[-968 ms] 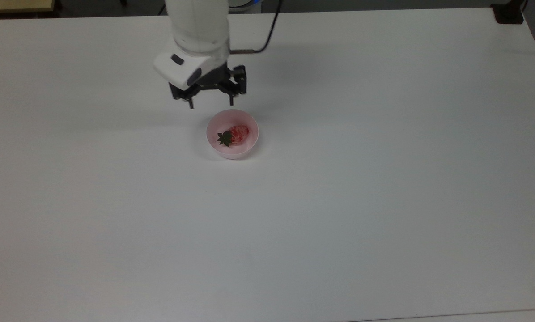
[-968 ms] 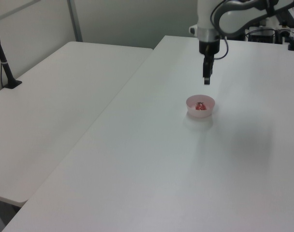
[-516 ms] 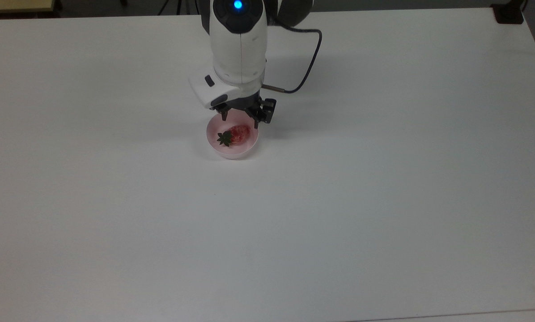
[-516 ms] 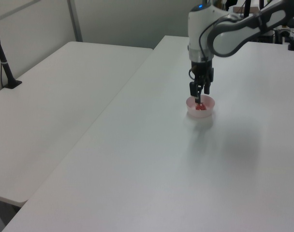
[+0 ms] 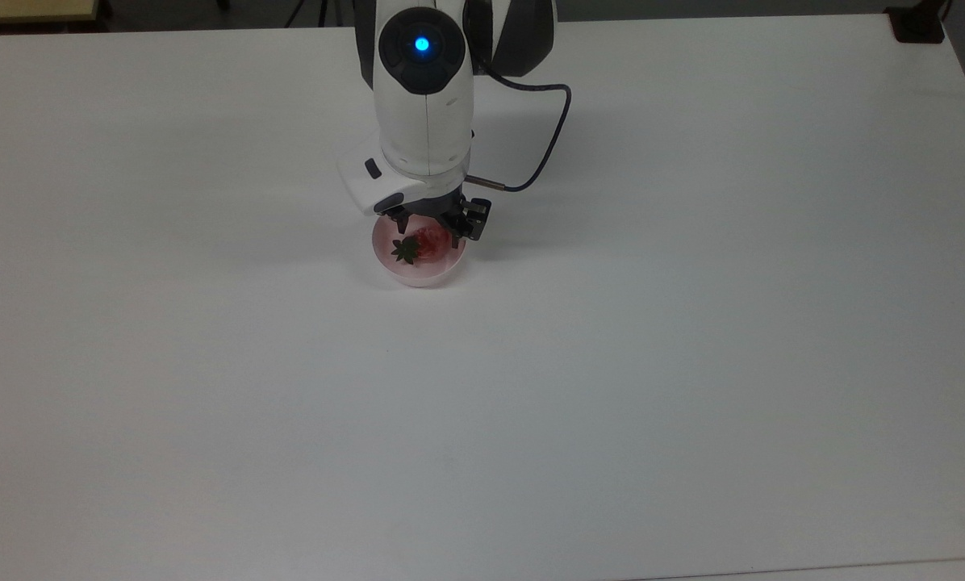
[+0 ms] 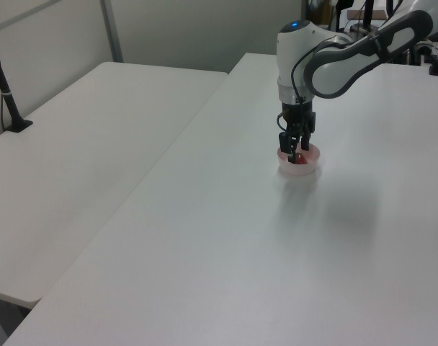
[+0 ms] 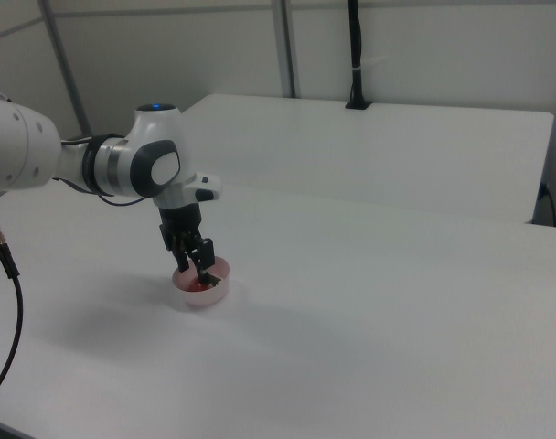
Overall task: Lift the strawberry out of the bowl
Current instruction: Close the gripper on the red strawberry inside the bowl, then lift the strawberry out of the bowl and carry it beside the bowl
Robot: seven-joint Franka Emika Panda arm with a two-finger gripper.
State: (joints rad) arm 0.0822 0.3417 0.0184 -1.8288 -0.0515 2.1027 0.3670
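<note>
Right now your claw (image 5: 432,230), fingers apart, hangs in the bowl (image 5: 418,274) straddling the strawberry (image 5: 428,241), which lies with its long axis sideways, leaves toward the top view's left.

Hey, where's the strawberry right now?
The strawberry lies inside the pink bowl, just above the top view's middle, leaf cap toward the top view's left, with the pincer lowered into the bowl over it.
</note>
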